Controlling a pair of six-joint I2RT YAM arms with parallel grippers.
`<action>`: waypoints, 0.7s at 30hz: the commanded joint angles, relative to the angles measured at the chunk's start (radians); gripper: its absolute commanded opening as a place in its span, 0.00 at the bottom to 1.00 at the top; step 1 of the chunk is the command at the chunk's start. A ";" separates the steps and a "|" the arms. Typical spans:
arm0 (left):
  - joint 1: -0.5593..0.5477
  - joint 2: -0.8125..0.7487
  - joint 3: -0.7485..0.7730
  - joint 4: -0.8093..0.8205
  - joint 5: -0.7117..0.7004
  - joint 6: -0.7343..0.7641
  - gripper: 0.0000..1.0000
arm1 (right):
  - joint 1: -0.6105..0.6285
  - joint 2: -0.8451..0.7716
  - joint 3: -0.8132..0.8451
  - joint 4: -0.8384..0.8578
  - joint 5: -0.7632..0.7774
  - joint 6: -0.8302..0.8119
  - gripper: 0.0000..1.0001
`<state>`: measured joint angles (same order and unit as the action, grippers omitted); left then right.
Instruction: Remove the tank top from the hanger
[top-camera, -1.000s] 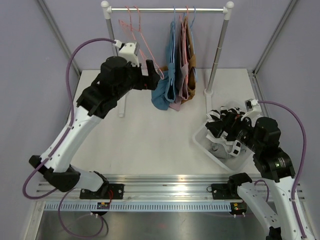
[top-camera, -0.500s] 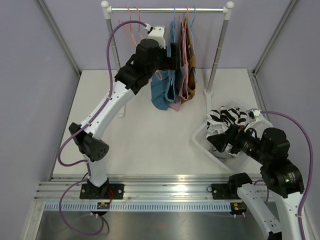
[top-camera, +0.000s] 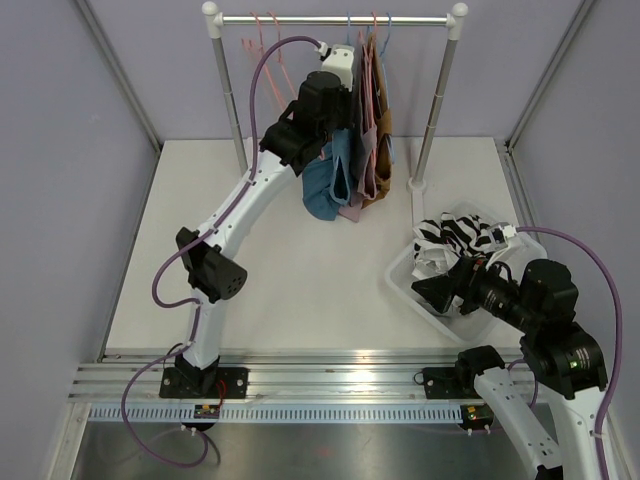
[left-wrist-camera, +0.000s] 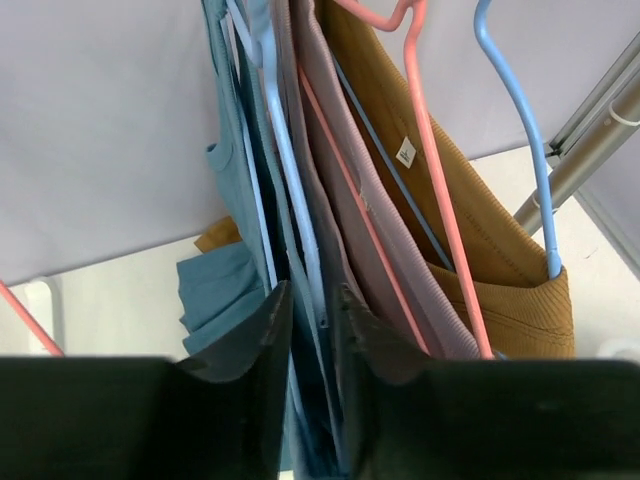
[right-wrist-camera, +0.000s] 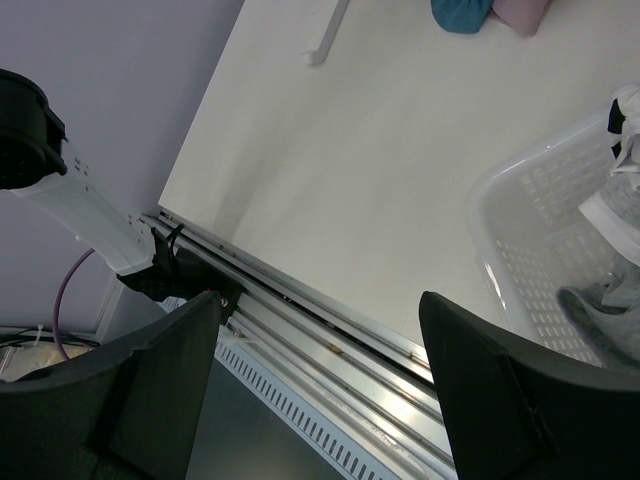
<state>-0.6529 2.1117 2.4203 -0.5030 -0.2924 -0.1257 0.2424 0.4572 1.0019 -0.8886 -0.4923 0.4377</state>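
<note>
Where the left gripper (left-wrist-camera: 305, 330) narrowly straddles the teal tank top (left-wrist-camera: 225, 290) under the rail (top-camera: 335, 19), contact is hidden; the right gripper (right-wrist-camera: 315, 395) gapes wide.

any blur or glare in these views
Top external view: evenly lit and sharp. Left wrist view: the black left gripper is dark and soft-edged up close, while the teal fabric tank top between its fingers looks sharper. Right wrist view: the black right gripper is blurred, with bright glare on the silver metal rail.
</note>
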 joint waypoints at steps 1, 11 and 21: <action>0.006 -0.009 0.060 0.060 -0.033 0.008 0.14 | 0.008 0.005 0.000 0.011 -0.031 -0.014 0.87; 0.007 -0.050 0.075 0.049 -0.083 -0.035 0.00 | 0.006 0.006 -0.032 0.049 -0.052 -0.005 0.87; 0.013 -0.168 -0.003 0.032 -0.123 -0.048 0.00 | 0.008 0.018 -0.028 0.068 -0.057 -0.008 0.87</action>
<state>-0.6483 2.0796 2.4248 -0.5392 -0.3805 -0.1562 0.2424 0.4625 0.9661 -0.8730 -0.5186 0.4381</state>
